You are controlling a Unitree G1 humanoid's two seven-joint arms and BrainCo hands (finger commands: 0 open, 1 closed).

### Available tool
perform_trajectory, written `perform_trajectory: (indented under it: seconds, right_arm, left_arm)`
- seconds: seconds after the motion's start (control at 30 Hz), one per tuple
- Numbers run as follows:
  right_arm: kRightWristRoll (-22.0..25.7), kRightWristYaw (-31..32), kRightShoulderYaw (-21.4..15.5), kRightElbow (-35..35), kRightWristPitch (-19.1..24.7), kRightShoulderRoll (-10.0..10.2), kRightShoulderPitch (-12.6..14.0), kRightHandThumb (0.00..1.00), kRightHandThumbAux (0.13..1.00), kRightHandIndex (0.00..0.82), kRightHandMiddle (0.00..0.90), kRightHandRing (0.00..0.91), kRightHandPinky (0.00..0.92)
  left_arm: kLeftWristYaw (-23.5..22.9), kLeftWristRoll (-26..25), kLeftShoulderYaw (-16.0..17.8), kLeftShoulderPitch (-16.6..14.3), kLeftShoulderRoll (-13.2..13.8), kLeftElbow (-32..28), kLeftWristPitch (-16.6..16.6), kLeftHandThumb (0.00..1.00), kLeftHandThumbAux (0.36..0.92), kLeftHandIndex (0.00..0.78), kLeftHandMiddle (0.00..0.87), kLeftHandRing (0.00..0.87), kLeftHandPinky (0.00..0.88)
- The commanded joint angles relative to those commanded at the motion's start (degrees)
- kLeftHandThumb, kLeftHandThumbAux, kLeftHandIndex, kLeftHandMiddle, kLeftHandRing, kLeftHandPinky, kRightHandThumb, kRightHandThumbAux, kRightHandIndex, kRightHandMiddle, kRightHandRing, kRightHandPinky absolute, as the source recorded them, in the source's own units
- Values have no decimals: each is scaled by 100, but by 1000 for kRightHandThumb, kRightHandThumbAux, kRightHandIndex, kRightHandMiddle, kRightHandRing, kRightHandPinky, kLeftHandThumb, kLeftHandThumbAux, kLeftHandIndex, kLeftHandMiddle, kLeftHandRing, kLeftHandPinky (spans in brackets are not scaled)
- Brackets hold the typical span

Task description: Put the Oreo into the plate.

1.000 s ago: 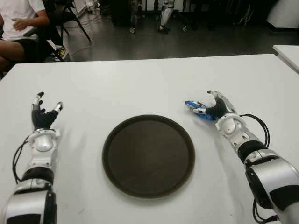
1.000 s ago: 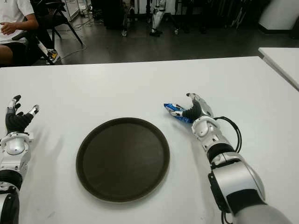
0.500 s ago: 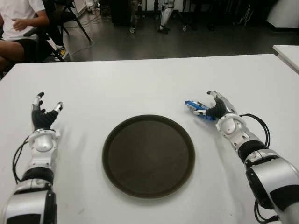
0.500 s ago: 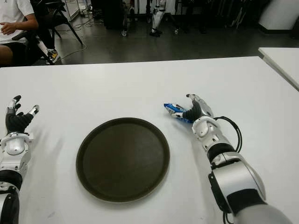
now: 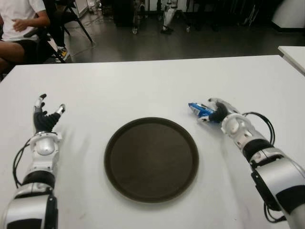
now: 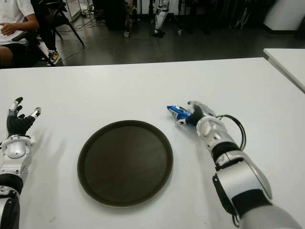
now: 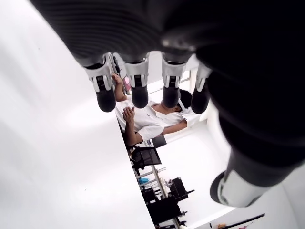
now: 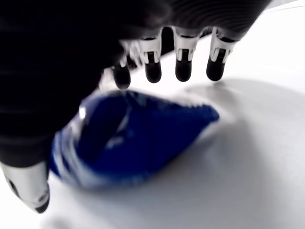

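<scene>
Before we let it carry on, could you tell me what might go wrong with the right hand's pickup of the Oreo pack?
1. The right hand covers the blue Oreo pack with fingers not visibly closed, so the pack may slip or slide across the table.
2. The plate has a raised rim beside the pack; a low carry could catch it.
3. The left hand is open, left of the plate, offering no support.

We see the plate point(image 5: 151, 160) at the table's point(image 5: 143, 86) near middle, the Oreo point(image 5: 200, 110) just right and beyond, under the right hand point(image 5: 215, 112), the left hand point(image 5: 44, 119) far left.
</scene>
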Motion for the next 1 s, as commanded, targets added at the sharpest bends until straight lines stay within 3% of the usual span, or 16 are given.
perform_trajectory:
  seconds: [0.43, 1.0]
  right_arm:
    - [-107, 502, 283, -301, 659, -23, -51, 0, 649, 0, 2, 1, 0]
    - [-152, 631, 371, -345, 707, -80, -48, 0, 647, 17, 57, 35, 21]
  left_arm:
    - [-118, -13, -3, 7, 29, 43, -32, 0, 727, 0, 0, 0, 0]
    - [-92, -10, 17, -48, 18, 119, -20, 0, 716, 0, 0, 0, 0]
